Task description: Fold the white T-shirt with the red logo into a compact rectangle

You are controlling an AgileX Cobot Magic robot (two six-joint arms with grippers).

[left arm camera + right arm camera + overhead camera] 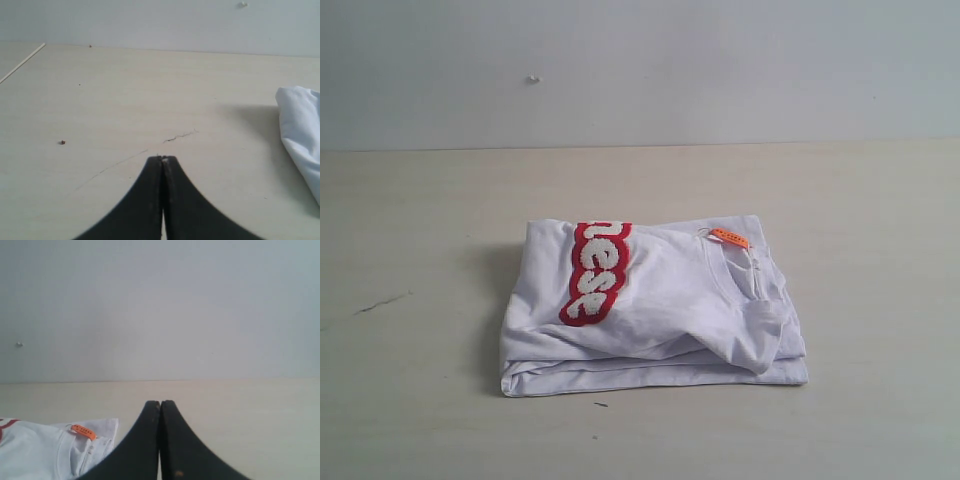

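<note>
The white T-shirt lies folded in a rough rectangle in the middle of the table. Its red logo runs front to back across the left part of the top layer, showing white fuzzy letters. An orange neck tag sits at the back right by the collar. Neither arm shows in the exterior view. My left gripper is shut and empty over bare table, with the shirt's edge off to one side. My right gripper is shut and empty, the shirt and its tag beside it.
The pale wooden table has a thin dark crack at the left and a small dark speck in front of the shirt. A plain grey-white wall stands behind the table.
</note>
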